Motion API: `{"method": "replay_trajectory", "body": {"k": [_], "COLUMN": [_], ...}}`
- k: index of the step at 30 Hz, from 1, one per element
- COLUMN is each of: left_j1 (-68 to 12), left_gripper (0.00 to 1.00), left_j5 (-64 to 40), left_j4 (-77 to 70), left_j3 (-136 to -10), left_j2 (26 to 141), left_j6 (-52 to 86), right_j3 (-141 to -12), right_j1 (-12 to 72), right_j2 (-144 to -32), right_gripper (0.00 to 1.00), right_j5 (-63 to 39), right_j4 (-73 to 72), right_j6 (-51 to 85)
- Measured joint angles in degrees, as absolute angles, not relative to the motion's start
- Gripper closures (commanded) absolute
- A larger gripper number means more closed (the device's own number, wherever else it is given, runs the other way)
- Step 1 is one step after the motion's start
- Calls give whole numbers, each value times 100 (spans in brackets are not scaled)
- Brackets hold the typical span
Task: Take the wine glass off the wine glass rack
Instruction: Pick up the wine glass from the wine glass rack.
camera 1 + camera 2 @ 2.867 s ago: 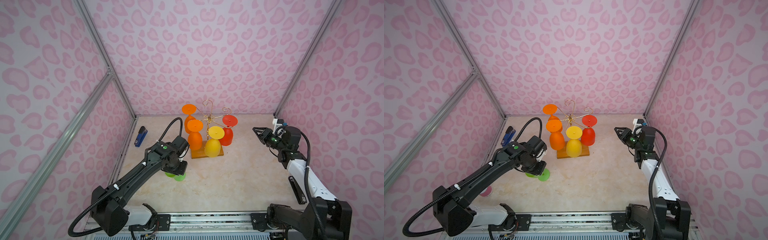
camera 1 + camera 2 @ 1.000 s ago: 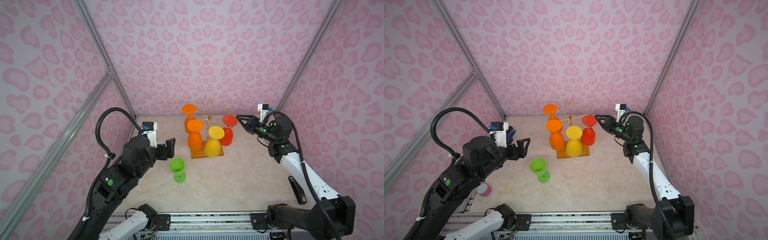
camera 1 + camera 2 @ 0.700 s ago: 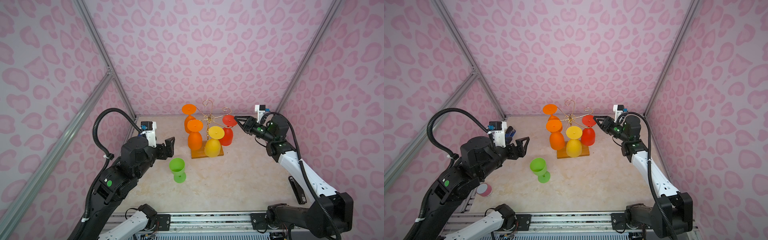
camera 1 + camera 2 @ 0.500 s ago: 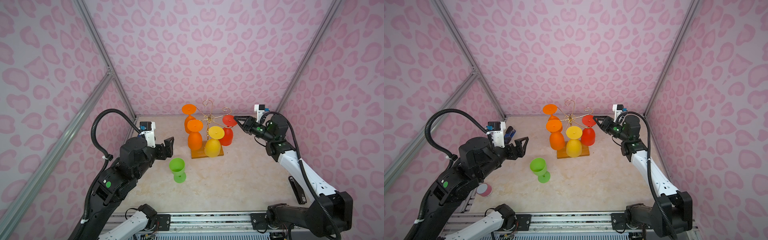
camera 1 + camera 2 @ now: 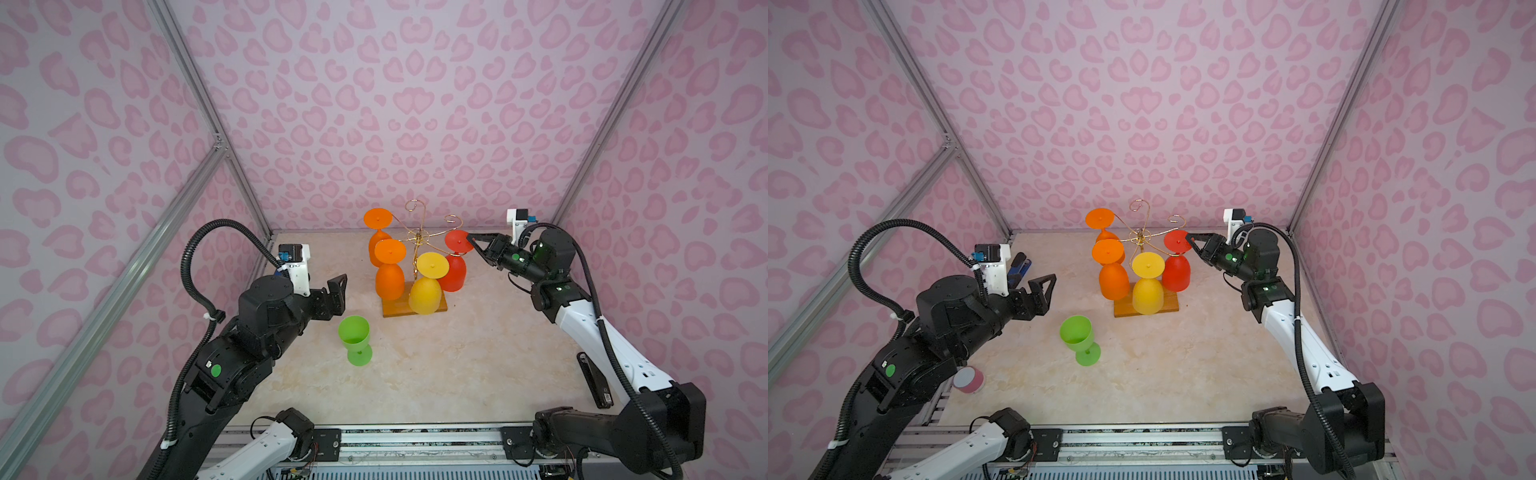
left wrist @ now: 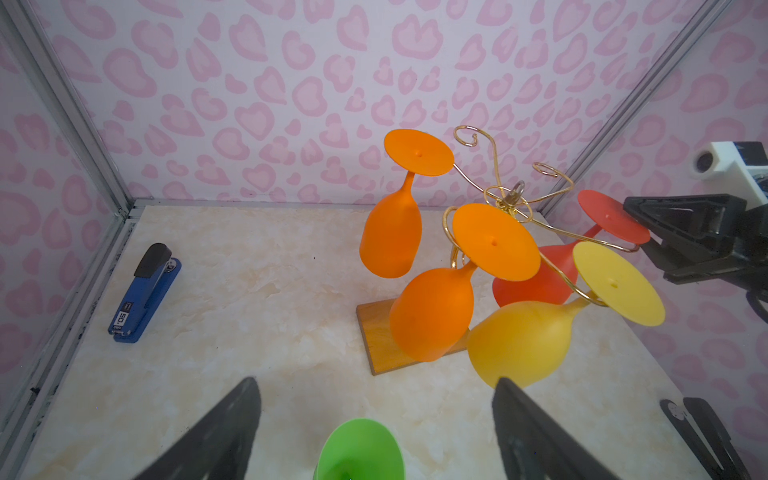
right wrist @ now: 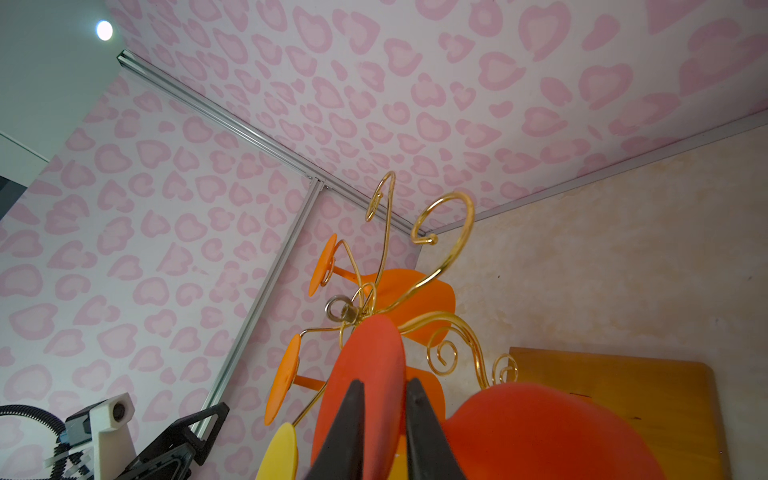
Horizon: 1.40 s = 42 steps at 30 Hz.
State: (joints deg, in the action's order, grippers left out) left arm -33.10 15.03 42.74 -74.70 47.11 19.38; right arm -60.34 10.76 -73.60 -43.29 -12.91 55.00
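The wine glass rack (image 5: pixel 419 239) (image 5: pixel 1140 237), gold wire on a wooden base (image 5: pixel 395 309), stands at the back middle in both top views. A red wine glass (image 5: pixel 454 270) (image 5: pixel 1176 272) (image 7: pixel 540 432) hangs upside down on its right arm. My right gripper (image 5: pixel 469 237) (image 5: pixel 1188 237) (image 7: pixel 382 384) is closing on the edge of the red glass's round foot, a finger to each side. My left gripper (image 5: pixel 336 286) (image 5: pixel 1042 286) (image 6: pixel 374 380) hangs open and holds nothing, just left of a green wine glass (image 5: pixel 354 334) (image 6: pixel 361 451) standing upright on the table.
Two orange glasses (image 5: pixel 389 276) (image 5: pixel 376 243) and a yellow one (image 5: pixel 424 293) also hang on the rack. A blue stapler (image 6: pixel 143 291) lies by the left wall, a pink-and-white roll (image 5: pixel 968 380) at the front left, a black flat object (image 5: pixel 596 384) by the right wall.
My right gripper is just closing its jaws on the red glass's foot after reaching in from the right. The left arm has moved up and opened its gripper.
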Motion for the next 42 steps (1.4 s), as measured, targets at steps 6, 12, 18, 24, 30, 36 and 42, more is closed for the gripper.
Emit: {"method": "replay_trajectory", "body": {"k": [6, 12, 18, 24, 30, 36, 42], "left_j1": [-3295, -3269, -3258, -3234, -3210, -3192, -3181], "left_gripper": [11, 11, 11, 11, 11, 11, 11], "left_j5": [1503, 1505, 1503, 1503, 1500, 1500, 1496], "left_j4": [4274, 4278, 4278, 4278, 4278, 4281, 4278], "left_j3": [-7459, -7437, -7437, -7426, -7426, -7426, -7428], "left_j2": [4700, 4694, 4685, 4681, 4676, 4713, 4740], "left_j6": [1935, 1918, 1916, 1879, 1876, 1865, 1833], "right_j3": [-6108, -6128, -6191, -6014, -5852, -5828, -5828], "right_j1": [1081, 1076, 1039, 902, 849, 845, 851], "right_j2": [-7323, -7297, -7262, -7238, -7240, -7144, -6987], "right_gripper": [99, 100, 100, 100, 100, 100, 100], "right_j5": [-4329, -4313, -4353, -4510, -4665, -4786, -4821], "right_j4": [-1269, -1271, -1223, -1577, -1992, -2067, -1944], "right_j6": [5513, 5603, 5804, 6405, 6879, 7116, 7096]}}
